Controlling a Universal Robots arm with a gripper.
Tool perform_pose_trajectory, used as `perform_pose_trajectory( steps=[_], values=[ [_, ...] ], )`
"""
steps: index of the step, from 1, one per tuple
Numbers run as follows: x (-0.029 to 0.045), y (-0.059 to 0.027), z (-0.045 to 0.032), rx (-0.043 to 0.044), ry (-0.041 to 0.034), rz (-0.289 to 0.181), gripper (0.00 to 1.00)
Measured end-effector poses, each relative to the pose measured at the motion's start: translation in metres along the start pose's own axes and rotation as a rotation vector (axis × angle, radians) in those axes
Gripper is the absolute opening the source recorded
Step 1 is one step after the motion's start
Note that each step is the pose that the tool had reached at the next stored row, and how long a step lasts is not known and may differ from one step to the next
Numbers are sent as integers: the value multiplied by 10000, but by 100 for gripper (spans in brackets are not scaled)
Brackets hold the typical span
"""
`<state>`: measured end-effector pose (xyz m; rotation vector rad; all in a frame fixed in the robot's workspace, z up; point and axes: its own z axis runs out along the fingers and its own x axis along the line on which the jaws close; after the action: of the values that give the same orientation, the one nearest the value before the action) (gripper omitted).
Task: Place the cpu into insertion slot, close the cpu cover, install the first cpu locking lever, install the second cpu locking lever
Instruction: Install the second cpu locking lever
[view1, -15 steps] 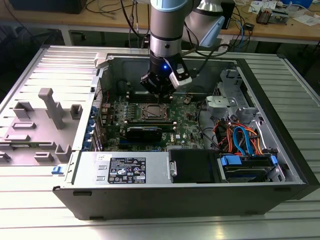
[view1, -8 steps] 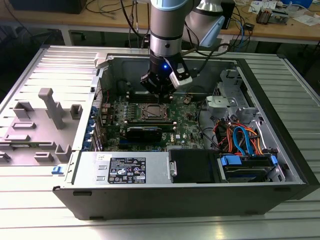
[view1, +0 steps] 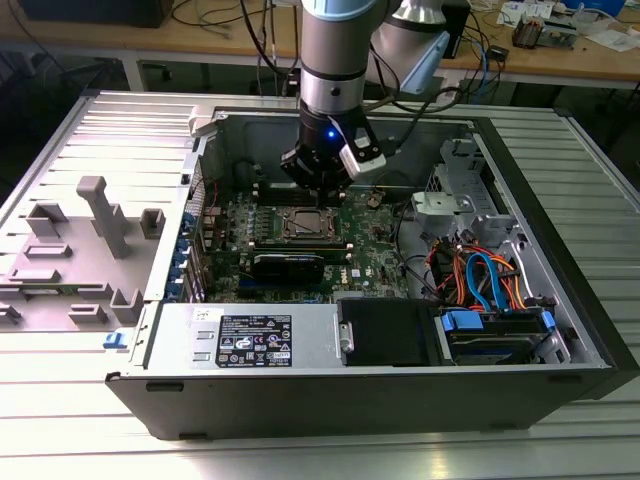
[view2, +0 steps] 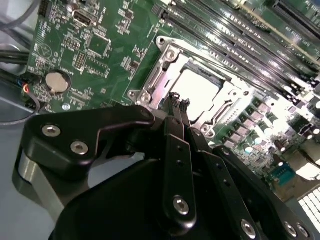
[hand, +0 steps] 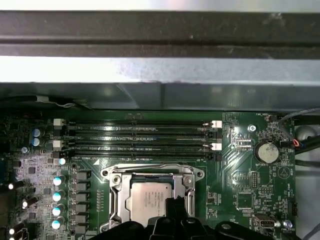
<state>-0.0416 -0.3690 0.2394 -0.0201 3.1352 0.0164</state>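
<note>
The cpu (hand: 145, 200) lies flat in the insertion slot (view1: 307, 225) on the green board, its grey top showing bright in the second wrist view (view2: 197, 87). The silvery cpu cover (hand: 116, 192) lies down around it as a frame (view2: 227, 105). My gripper (view1: 322, 198) hangs just above the socket. Its thin black fingertips (view2: 178, 102) are pressed together at the socket's edge, over one side of the chip (hand: 173, 202). Nothing shows between the fingers.
Long black memory slots (hand: 140, 137) run beside the socket, with a coin battery (hand: 266, 151) nearby. The case wall (hand: 160, 75) rises behind. A black card (view1: 288, 265) and orange and blue cables (view1: 480, 275) lie inside the case. Grey fixtures (view1: 100, 215) stand on the table at the exterior view's left.
</note>
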Motion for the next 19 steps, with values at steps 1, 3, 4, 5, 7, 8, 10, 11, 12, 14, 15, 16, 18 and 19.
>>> perform_pose_trajectory(
  steps=[1, 3, 4, 5, 7, 8, 10, 11, 12, 14, 15, 16, 18, 19],
  values=[
    [0, -6, -3, -2, 0, 0, 11],
    [0, -35, -2, -18, 0, 1, 11],
    [1, -57, -1, -18, 0, 1, 11],
    [1, -99, -1, -19, 1, 0, 11],
    [1, -138, -1, -24, -1, 0, 11],
    [2, -153, -1, -25, 0, 0, 11],
    [2, -187, -2, -27, 0, 0, 11],
    [3, -194, -2, -28, 0, 0, 11],
    [3, -202, -6, -30, 1, 0, 11],
    [4, -212, -21, -31, 1, 1, 11],
    [3, -216, -23, -34, 0, -2, 11],
    [3, -226, -25, -34, 0, -8, 11],
    [5, -253, -29, -35, 1, -10, 11],
    [5, -281, -29, -39, 1, -10, 11]
  ],
)
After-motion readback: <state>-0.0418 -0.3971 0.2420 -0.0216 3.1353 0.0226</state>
